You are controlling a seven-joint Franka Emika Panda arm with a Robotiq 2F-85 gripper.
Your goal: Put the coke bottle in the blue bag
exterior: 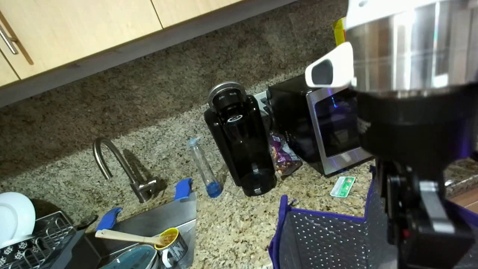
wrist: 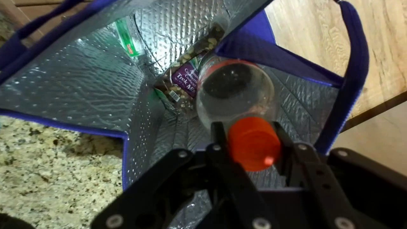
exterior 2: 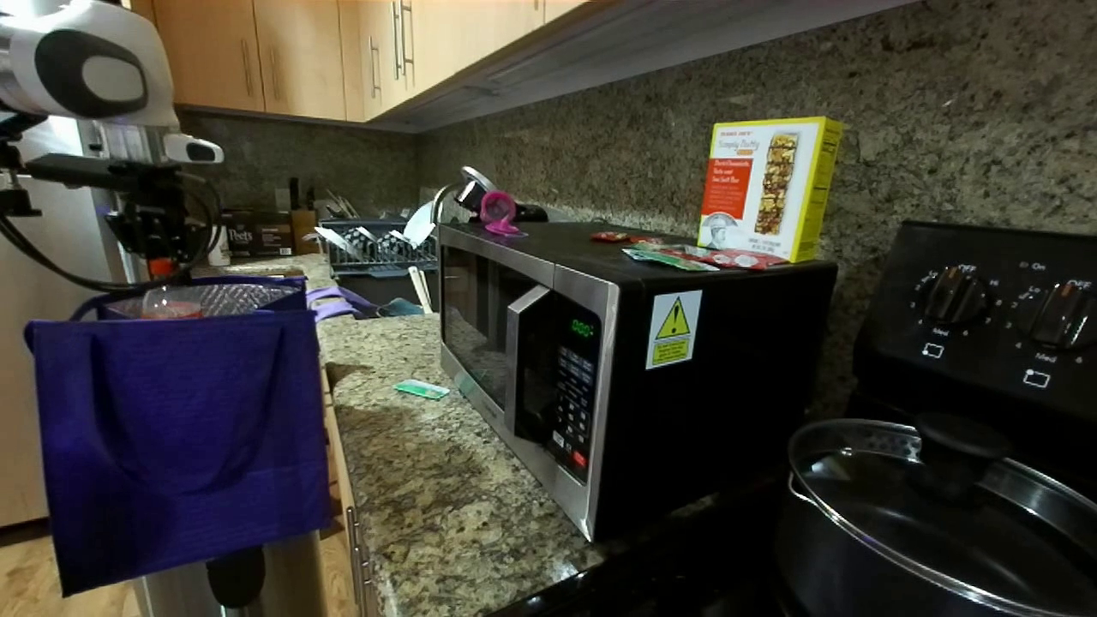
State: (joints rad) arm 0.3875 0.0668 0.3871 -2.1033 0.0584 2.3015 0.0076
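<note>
Speckled brown granite backsplash (exterior: 149, 89) runs beneath pale wooden wall cupboards (exterior: 82, 33), and below it spreads a counter (exterior: 227, 231) of similar mottled stone. A white, black and silver robot arm (exterior: 410, 63) hangs down over a large blue bag (exterior 2: 180, 446) with brightly trimmed edges and a silvery, dimpled lining, gaping at the top beside the counter. On the counter stand a black microwave (exterior 2: 634, 398) with a silver front and, next to it, a tall glossy black coffee maker (exterior: 241, 142); a yellow-and-white cardboard snack box (exterior 2: 767, 193) stands upright on top of the microwave. Roughly upright at the bag's mouth is the small clear plastic coke bottle (wrist: 235, 95), dark inside; in an exterior view its shoulder and a band of red show above the near rim, the lower part hidden behind the blue wall. Deeper in the bag lie a clear packet of nuts (wrist: 187, 76) with a purple "Trek Mix" label and a green-and-white packet (wrist: 128, 36). Flat on the counter, before the microwave, lies a thin green-and-white card (exterior: 343, 186). At the bottle's top, the arm's black jaws pinch the round orange-red plastic cap (wrist: 254, 144) from both sides.
</note>
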